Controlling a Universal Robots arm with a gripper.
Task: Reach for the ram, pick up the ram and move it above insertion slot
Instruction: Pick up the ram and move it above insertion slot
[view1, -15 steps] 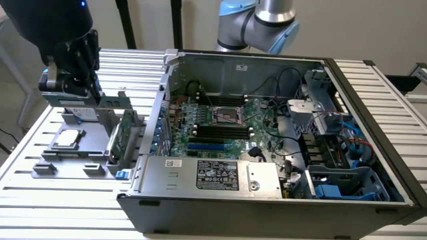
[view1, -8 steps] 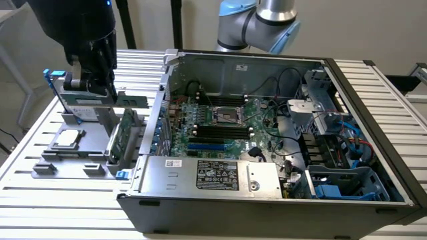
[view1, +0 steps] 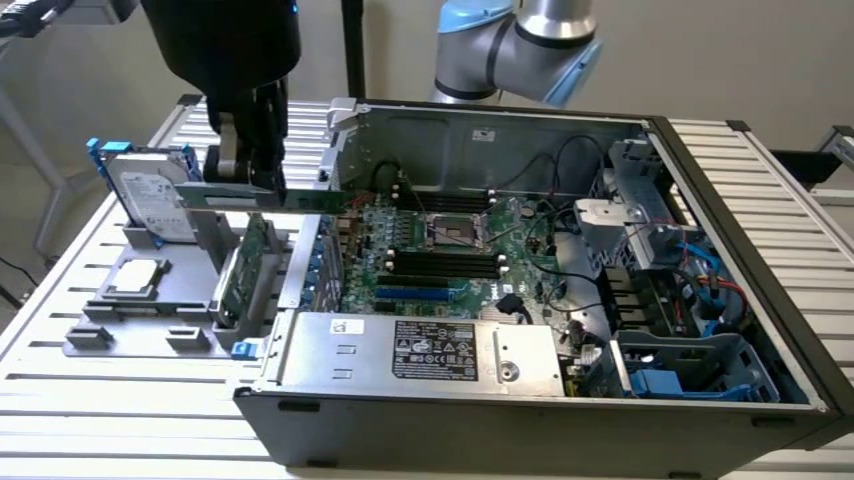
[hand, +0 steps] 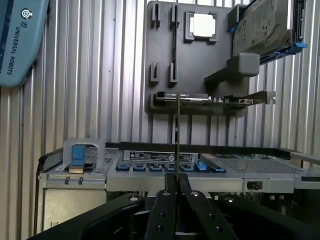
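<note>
Fingers of the gripper are pinching the ram, which is hanging level in the air as a long green stick above the grey holder tray and just reaching over the edge of the open computer case. In the wrist view the gripper is showing its two dark fingers pressed against the ram, seen edge-on as a thin vertical line. In the exterior view, a hard drive is standing upright in the tray, just beside the ram's far end toward that view's left. A processor chip is lying flat on the tray below, and a green expansion card is standing in the tray near the case. Inside the case, the motherboard's black memory slots are lying well apart from the ram, toward the exterior view's right.
</note>
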